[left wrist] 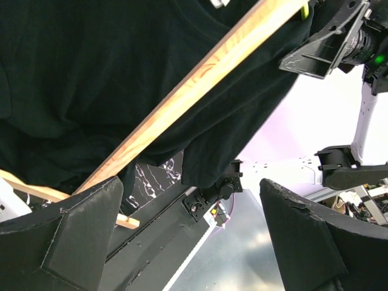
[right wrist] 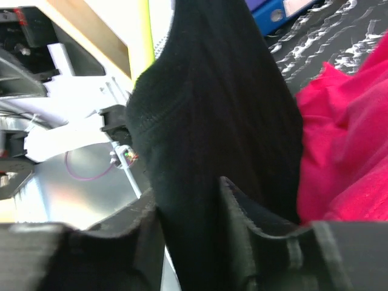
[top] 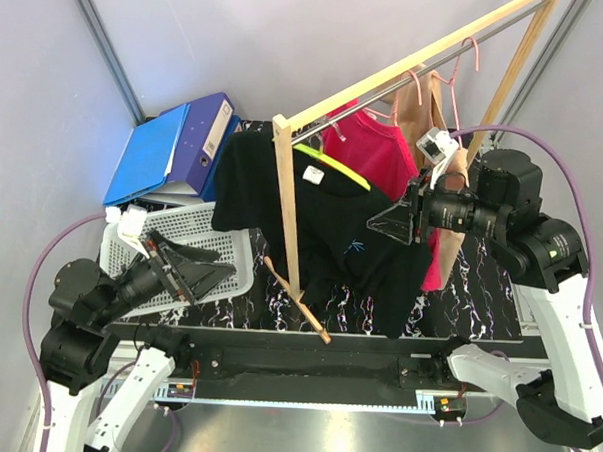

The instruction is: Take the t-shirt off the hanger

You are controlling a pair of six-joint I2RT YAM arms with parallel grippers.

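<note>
A black t-shirt (top: 331,227) hangs on a yellow-green hanger (top: 334,165) from the wooden rack's rail (top: 408,71). My right gripper (top: 397,222) is shut on the shirt's right sleeve; in the right wrist view the black cloth (right wrist: 212,121) runs between the fingers (right wrist: 260,236). My left gripper (top: 194,271) is open and empty, high at the left over the white basket, apart from the shirt. In the left wrist view the shirt (left wrist: 121,73) fills the top behind the rack's wooden post (left wrist: 194,91).
A red t-shirt (top: 370,144) hangs behind the black one, with pink hangers (top: 453,77) further along the rail. A white basket (top: 211,244) and blue binders (top: 175,145) lie at the left. The rack's post (top: 287,210) stands in front of the shirt.
</note>
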